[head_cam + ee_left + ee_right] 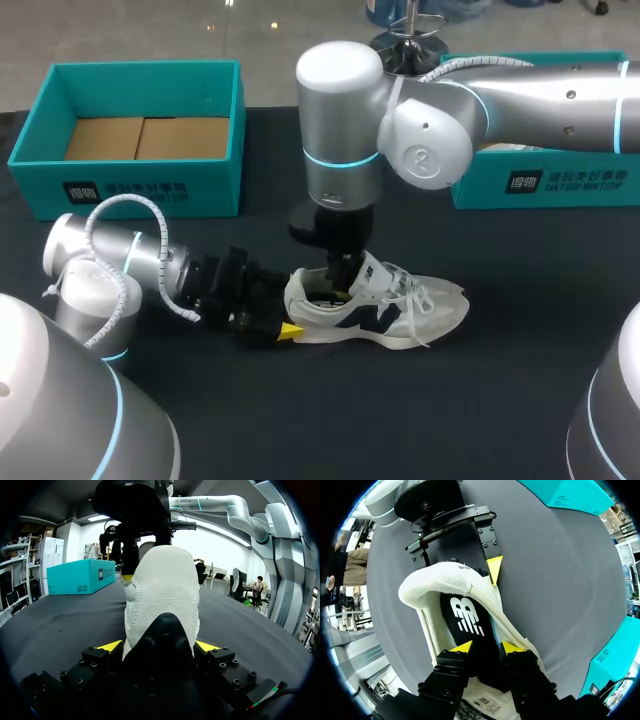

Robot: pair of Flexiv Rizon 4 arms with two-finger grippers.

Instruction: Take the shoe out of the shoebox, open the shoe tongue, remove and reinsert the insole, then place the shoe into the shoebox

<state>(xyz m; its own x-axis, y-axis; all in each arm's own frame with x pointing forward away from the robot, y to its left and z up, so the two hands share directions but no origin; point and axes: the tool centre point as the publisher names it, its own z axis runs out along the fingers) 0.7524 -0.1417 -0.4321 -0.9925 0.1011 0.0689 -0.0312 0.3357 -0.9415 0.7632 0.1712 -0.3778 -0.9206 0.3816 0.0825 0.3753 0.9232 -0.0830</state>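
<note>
1. Shoe [400, 310] — a white low-top trainer with a navy side mark [365, 318], white laces [415, 300] and a pale sole. You see it lying outside the box on the dark table [500, 400], heel toward your left arm and toe toward your right.
2. Heel — the left wrist view shows a white textured collar rising above a dark patch low on the back.
3. Left gripper [159, 647] — it lies low along the table behind the shoe. Its jaws are clenched on the heel, with one yellow tip pressed to each side.
4. Right gripper [487, 647] — it hangs from above, and its fingers reach down into the shoe's mouth. The two yellow tips stand close together, pinching the insole between them.
5. Insole [467, 615] — black with a white mark. It sits inside the shoe, running from the heel cup toward the right gripper's tips.
6. Shoebox [130, 190] — teal and open, with brown cardboard showing on its floor. It stands at the table's far left, well apart from the shoe.
7. Second teal box [540, 185] — it stands at the far right of the table, partly hidden behind your right arm.
</note>
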